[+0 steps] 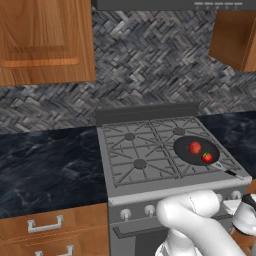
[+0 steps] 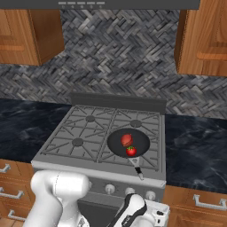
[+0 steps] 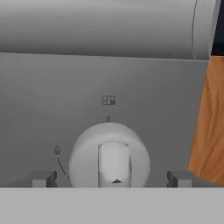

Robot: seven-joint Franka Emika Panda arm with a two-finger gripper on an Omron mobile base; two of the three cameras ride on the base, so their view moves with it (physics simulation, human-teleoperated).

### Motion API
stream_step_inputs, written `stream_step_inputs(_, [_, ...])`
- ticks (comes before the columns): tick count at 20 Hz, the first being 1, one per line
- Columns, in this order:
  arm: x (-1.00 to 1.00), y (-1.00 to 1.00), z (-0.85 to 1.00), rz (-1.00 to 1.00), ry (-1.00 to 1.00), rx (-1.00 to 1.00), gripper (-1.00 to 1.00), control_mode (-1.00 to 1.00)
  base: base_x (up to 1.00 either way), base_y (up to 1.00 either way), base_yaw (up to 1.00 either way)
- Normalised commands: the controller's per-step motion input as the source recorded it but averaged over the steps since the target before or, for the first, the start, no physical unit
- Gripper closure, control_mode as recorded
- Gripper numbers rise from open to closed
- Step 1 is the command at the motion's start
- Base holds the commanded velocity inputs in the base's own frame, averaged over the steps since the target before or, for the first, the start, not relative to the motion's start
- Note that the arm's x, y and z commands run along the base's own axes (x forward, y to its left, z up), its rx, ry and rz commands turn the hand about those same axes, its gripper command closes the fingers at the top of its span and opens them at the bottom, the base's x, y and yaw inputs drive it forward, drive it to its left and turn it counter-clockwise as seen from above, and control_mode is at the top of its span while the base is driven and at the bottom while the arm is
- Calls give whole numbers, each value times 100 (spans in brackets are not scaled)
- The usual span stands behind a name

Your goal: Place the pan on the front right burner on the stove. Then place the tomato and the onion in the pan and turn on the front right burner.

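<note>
Two grey pincer (image 3: 112,178) fingertips stand wide apart, flanking a smooth round white knob (image 3: 110,155).

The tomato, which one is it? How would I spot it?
Find the grey metal gas stove between the dark counters, then the round black frying pan on its front right burner. Two small balls sit inside; the bright red tomato lies nearer the handle and has a green top, unlike the duller red-brown onion.

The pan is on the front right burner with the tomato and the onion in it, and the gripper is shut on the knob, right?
Not quite: the hand view shows the gripper open, fingertips either side of the knob. The pan holds the tomato and onion.
</note>
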Motion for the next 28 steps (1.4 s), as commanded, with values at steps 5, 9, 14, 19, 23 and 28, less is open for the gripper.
stream_step_inputs(5, [0,0,4,0,-1,0,-100,-100,0,0,0])
stream_step_inputs(9, [0,0,16,0,-4,0,-100,-100,0,0,0])
stream_step_inputs(14, [0,0,4,0,-1,0,-100,-100,0,0,0])
stream_step_inputs(19, [0,0,0,0,0,0,100,-100,0,0,0])
stream_step_inputs(23, [0,0,0,0,0,0,100,-100,0,0,0])
stream_step_inputs(28, [0,0,0,0,0,0,100,-100,0,0,0])
